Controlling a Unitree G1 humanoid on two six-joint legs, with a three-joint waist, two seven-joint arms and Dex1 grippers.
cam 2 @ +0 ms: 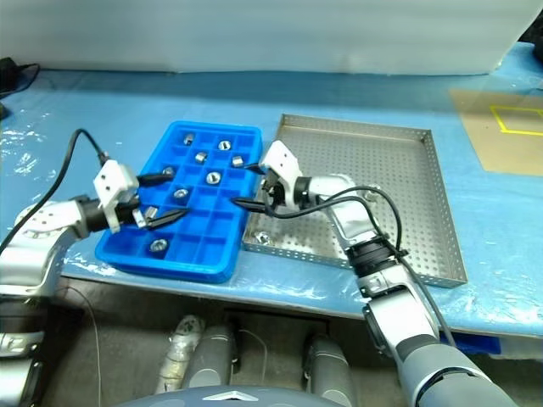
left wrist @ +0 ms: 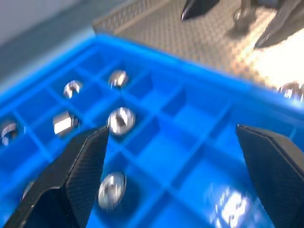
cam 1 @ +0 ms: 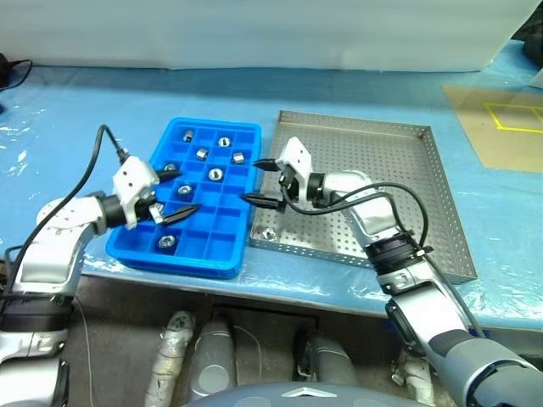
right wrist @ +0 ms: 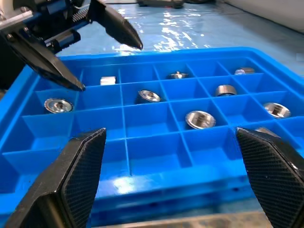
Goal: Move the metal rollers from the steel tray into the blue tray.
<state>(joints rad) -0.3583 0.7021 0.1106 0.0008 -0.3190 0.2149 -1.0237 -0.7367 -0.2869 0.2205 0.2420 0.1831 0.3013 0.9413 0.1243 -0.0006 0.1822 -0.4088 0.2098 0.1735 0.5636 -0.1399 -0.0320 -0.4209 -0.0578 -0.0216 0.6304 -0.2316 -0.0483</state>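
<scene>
The blue tray (cam 1: pixel 222 222) lies left of the steel tray (cam 1: pixel 390 170). Several metal rollers sit in separate compartments of the blue tray, such as one (cam 1: pixel 215 174) near its middle and one (cam 1: pixel 166 242) near the front. A single roller (cam 1: pixel 269 233) lies in the steel tray's front left corner. My left gripper (cam 1: pixel 187 190) hovers open and empty over the blue tray's left half. Where the two trays meet, my right gripper (cam 1: pixel 251 181) points toward the blue tray, open and empty. The right wrist view shows the rollers (right wrist: pixel 199 118) and the left gripper's fingers (right wrist: pixel 118 28).
Both trays rest on a table covered in blue plastic film (cam 1: pixel 102 102), close to its front edge. A brown sheet with yellow tape (cam 1: pixel 509 119) lies at the back right. Black cables loop from both wrists.
</scene>
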